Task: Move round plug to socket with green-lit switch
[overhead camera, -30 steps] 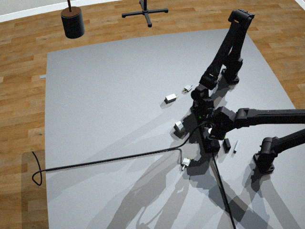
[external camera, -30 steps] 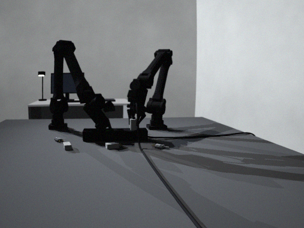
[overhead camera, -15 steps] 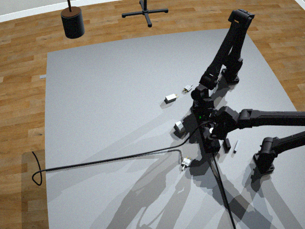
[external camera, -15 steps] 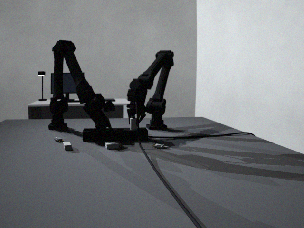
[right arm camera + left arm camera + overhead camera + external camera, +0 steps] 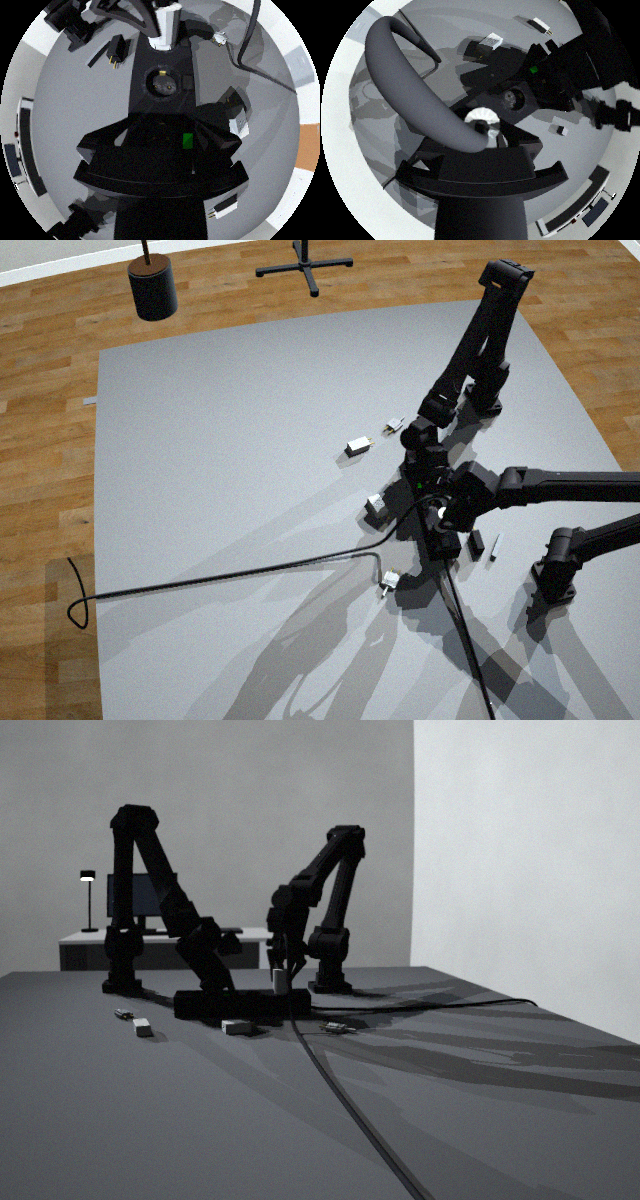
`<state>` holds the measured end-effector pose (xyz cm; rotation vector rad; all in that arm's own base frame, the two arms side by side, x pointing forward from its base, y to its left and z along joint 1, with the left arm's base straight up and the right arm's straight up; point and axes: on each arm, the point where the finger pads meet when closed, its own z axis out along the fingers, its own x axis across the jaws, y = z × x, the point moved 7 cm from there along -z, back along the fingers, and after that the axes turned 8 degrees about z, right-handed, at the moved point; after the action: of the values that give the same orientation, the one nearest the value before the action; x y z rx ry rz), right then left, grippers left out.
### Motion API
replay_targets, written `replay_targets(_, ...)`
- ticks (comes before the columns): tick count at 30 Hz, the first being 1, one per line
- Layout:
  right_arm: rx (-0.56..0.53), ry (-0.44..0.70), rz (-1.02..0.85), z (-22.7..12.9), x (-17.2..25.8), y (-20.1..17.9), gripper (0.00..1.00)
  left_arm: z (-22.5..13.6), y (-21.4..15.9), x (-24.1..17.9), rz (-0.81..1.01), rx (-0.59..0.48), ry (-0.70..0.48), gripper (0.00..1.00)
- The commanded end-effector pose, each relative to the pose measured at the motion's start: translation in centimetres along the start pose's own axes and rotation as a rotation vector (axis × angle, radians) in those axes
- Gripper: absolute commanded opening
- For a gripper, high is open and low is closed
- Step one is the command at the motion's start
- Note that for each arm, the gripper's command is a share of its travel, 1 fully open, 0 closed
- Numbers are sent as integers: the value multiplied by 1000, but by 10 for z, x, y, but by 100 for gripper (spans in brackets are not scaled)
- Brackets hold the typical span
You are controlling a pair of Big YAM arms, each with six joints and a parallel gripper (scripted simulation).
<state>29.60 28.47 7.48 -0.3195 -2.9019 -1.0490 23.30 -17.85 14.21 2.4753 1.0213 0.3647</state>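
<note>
The round white plug (image 5: 442, 513) (image 5: 279, 981) (image 5: 482, 117) (image 5: 167, 30) stands upright on the black power strip (image 5: 188, 1005) (image 5: 141, 102). Its pins are hidden. My left gripper (image 5: 282, 976) is around the plug, its fingers closed against the sides. My right gripper (image 5: 161, 118) straddles the strip at the green-lit switch (image 5: 419, 485) (image 5: 533, 69) (image 5: 187, 141), fingers against both long sides. The socket beside that switch is mostly hidden under the right gripper. An empty round socket (image 5: 512, 99) (image 5: 162, 83) lies between the grippers. The strip appears flat on the table.
White adapters (image 5: 358, 445) (image 5: 376, 505) and small white plugs (image 5: 393, 424) (image 5: 390, 578) lie beside the strip. A black adapter (image 5: 476, 543) and a thin light bar (image 5: 496, 546) lie on its other side. A black cord (image 5: 232, 573) (image 5: 356, 1117) runs across the table.
</note>
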Motion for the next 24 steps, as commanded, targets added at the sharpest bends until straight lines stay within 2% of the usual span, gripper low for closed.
replay_targets(1, 112, 30, 89, 17, 6, -44, 73, -30, 45, 3, 15, -197, 52, 33)
replay_targets(4, 113, 30, 89, 17, 6, -45, 73, -33, 52, 5, 12, -199, 46, 33)
replay_targets(8, 93, 18, 76, 16, 0, -33, 73, -25, 57, 16, -11, -97, -6, 33)
replay_targets(11, 89, 20, 76, 15, 0, -32, 73, -22, 62, 20, -23, -65, -30, 33)
replay_targets(14, 88, 19, 76, 15, -1, -32, 73, -21, 52, 13, -12, -84, -20, 33)
replay_targets(18, 126, 38, 98, 21, 7, -50, 73, -30, 47, 3, 17, -188, 33, 33)
replay_targets(20, 126, 38, 98, 21, 7, -50, 73, -30, 47, 3, 17, -188, 33, 33)
replay_targets(24, 46, 1, 40, 8, -4, -15, 73, -39, 42, -1, 27, -174, 50, 33)
